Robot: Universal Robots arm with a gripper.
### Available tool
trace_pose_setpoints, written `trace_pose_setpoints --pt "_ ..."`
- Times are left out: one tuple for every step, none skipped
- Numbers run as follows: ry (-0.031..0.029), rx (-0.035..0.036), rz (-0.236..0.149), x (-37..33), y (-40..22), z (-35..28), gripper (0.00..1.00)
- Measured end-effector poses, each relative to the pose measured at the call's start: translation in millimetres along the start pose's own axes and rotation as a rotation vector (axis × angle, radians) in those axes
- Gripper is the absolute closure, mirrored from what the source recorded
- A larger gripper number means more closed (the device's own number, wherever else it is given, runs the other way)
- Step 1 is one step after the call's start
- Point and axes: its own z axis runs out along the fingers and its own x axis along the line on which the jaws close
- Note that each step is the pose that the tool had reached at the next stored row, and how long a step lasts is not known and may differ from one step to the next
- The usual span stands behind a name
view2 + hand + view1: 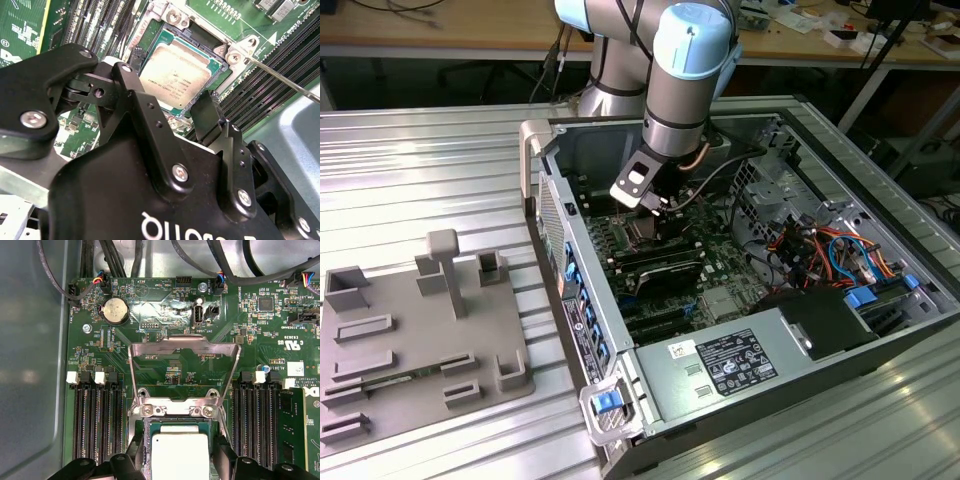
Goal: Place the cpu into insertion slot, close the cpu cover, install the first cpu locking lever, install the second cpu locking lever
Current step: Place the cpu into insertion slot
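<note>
One cpu, silver-grey top up, is seen lying flat within the insertion slot. It is judged seated, since its edges run parallel to the slot's rim and no corner is lifted.

One gripper, positioned over the slot at the edge opposite the cover's hinge. Its fingers are held apart, one to each side of the chip, with a strip of slot visible between each finger and the chip. Nothing is gripped, and the chip is judged to rest in the slot unaided.

One cpu cover, a silver frame hinged at one edge of the slot. It is tilted up and back from the slot, which is thereby left open from above. Board components are seen through its window.

One locking lever, a thin steel rod running out from a corner of the slot. It appears lifted clear of the board and is judged unlatched, as the raised cover requires.

Two banks of memory slots, flanking the slot on either side.

One coin cell, on the board beyond the cover, apart from the slot.

One computer case, laid on its side with the panel off, so that the slot can be reached from above.

One grey fixture tray, outside the case and well apart from the slot, toward the exterior view's left.
</note>
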Motion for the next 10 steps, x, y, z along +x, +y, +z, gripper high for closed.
trace_pose_setpoints --pt "0.0 -0.0001 0.0 0.0 0.0 0.0 0.33" --pt "0.0 0.0 0.0 0.0 0.0 0.0 0.33" --pt "0.0003 -0.0002 0.0 0.1 0.1 -0.2 0.33" --pt "0.0008 -0.0006 0.0 0.1 0.2 -0.8 0.33" --pt "0.0008 -0.0003 0.0 0.1 0.2 -1.7 0.33" --pt "0.0003 -0.0001 0.0 0.0 0.2 -2.4 0.33" --pt "0.0002 -0.0002 0.0 0.0 0.3 -3.4 0.33" --pt "0.0001 -0.0001 0.0 -0.1 0.4 -4.4 0.33" --pt "0.0 -0.0001 0.0 -0.1 0.5 -5.5 0.33" --pt "0.0 -0.0001 0.0 -0.1 0.5 -6.5 0.33"
